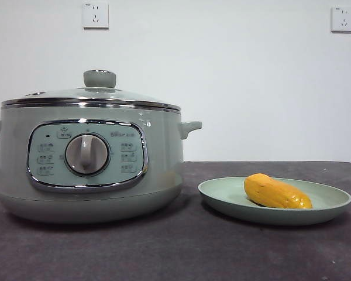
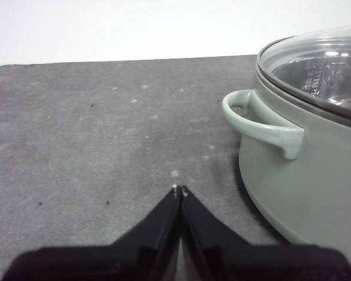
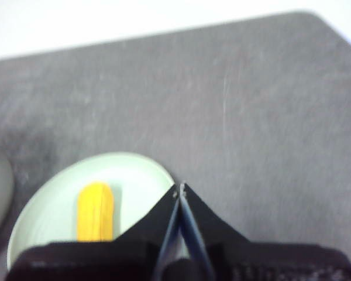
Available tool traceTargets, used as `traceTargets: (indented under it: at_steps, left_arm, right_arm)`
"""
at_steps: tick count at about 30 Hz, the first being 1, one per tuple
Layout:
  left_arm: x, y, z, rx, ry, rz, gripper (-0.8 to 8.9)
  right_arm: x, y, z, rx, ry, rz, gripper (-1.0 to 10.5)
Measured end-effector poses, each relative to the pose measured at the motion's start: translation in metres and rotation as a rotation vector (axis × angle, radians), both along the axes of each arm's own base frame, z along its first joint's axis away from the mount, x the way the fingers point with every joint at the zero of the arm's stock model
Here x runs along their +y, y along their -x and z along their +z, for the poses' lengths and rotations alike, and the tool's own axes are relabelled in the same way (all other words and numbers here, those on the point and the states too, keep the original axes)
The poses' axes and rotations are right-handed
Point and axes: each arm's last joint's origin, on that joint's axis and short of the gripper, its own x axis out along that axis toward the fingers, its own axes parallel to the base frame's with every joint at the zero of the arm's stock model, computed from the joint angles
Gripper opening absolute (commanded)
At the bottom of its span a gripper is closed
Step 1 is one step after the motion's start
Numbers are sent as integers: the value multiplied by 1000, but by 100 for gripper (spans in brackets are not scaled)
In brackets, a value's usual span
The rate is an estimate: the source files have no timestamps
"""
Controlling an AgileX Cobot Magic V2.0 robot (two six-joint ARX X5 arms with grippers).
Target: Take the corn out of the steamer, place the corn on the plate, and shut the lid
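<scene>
Lying on the one plate (image 1: 330, 202), the single corn cob (image 1: 276, 192) rests beside one steamer (image 1: 164, 170), whose lid (image 1: 90, 96) is seated on it. Two grippers, left (image 2: 179, 189) and right (image 3: 179, 188), hang over the table (image 1: 181, 252), jaws pressed together, empty.

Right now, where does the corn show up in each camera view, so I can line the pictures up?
Front view: the corn lies on the plate, right of the steamer.
Left wrist view: no corn; only the steamer and its lid.
Right wrist view: the corn on the plate, beside the right gripper.
Shared landmark: the dark grey table.
</scene>
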Motion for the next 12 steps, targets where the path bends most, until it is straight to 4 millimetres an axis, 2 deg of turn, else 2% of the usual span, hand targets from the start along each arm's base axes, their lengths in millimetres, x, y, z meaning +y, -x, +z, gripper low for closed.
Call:
traceTargets:
  at_steps: [5, 9, 12]
  left_arm:
    - [0, 0, 0, 0, 0, 0, -3]
    - [0, 0, 0, 0, 0, 0, -3]
    - [0, 0, 0, 0, 0, 0, -3]
  right_arm:
    - [-16, 3, 0, -126, 0, 110, 1]
    - [-23, 6, -13, -248, 78, 273, 1]
    - [-27, 9, -26, -294, 139, 298, 1]
